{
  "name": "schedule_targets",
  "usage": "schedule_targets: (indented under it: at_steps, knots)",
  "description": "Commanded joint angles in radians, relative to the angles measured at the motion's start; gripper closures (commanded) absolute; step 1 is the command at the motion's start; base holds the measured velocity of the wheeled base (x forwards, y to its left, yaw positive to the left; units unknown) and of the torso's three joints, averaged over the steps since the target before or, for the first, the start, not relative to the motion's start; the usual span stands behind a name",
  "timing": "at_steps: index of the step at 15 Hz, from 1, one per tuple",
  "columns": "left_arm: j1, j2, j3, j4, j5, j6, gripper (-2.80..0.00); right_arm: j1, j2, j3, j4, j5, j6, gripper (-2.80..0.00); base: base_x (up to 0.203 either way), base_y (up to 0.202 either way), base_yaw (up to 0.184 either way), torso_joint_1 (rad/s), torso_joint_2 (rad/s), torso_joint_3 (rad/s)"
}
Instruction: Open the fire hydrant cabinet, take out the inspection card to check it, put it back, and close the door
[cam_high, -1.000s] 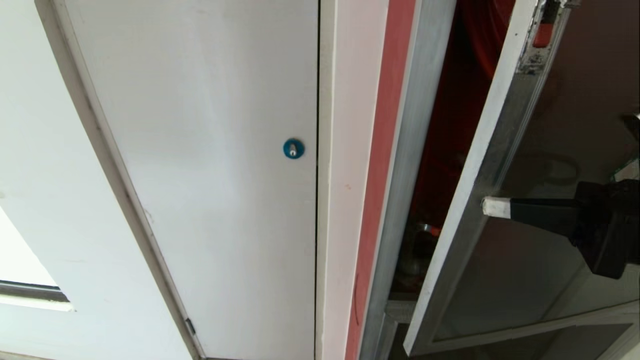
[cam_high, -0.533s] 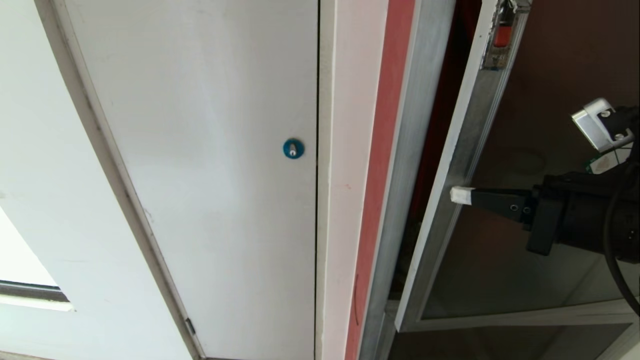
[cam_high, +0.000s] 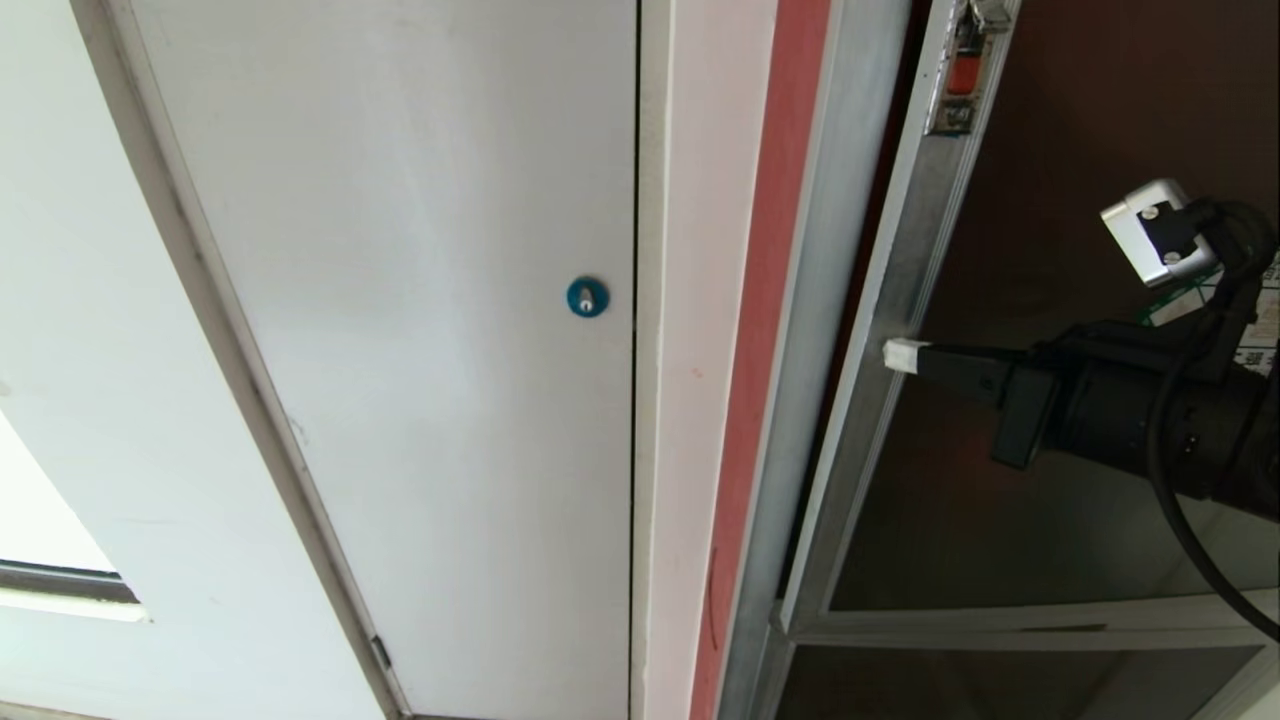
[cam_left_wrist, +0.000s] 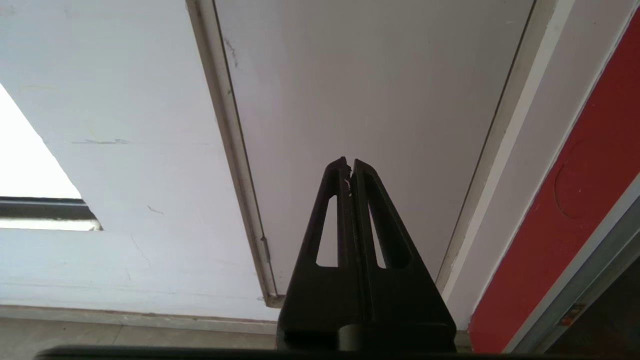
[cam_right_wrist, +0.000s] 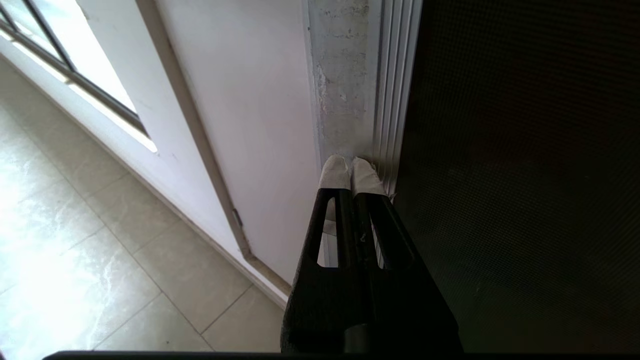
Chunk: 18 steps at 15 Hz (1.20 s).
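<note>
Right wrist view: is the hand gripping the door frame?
No. The right hand is shut on nothing, its white-taped tips pressed together against the door at its silver frame.

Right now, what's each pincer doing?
Left pincer: closed, empty, parked facing the white panel door.
Right pincer: closed, holding nothing, tips against the door frame.

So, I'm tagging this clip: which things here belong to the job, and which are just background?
Job:
- door, nearly shut
- cabinet frame
- right gripper, shut, tips on the door frame

Background:
- white door
- blue lock
- left gripper, shut, idle
- floor
</note>
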Motion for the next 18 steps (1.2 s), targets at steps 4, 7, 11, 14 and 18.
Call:
schedule_targets:
  at_steps: [4, 7, 11, 14, 18]
  knots:
    - [0.0, 0.0, 0.012, -0.001, 0.0, 0.0, 0.0, 0.003, 0.062, 0.0, -0.038, -0.031, -0.015, 0.0, 0.0, 0.0, 0.0, 0.0, 0.0, 0.0]
    - [0.0, 0.0, 0.012, -0.001, 0.0, 0.0, 0.0, 0.012, 0.104, 0.0, -0.08, -0.082, -0.044, 0.0, 0.0, 0.0, 0.0, 0.0, 0.0, 0.0]
    - [0.0, 0.0, 0.012, -0.001, 0.0, 0.0, 0.0, 0.012, 0.169, -0.004, -0.175, -0.143, -0.046, 0.0, 0.0, 0.0, 0.0, 0.0, 0.0, 0.0]
    - [0.0, 0.0, 0.012, -0.001, 0.0, 0.002, 0.0, 0.012, 0.189, -0.023, -0.188, -0.167, -0.046, 0.0, 0.0, 0.0, 0.0, 0.0, 0.0, 0.0]
    - [0.0, 0.0, 0.012, -0.001, 0.0, 0.0, 0.0, 0.012, 0.19, -0.038, -0.188, -0.174, -0.046, 0.0, 0.0, 0.0, 0.0, 0.0, 0.0, 0.0]
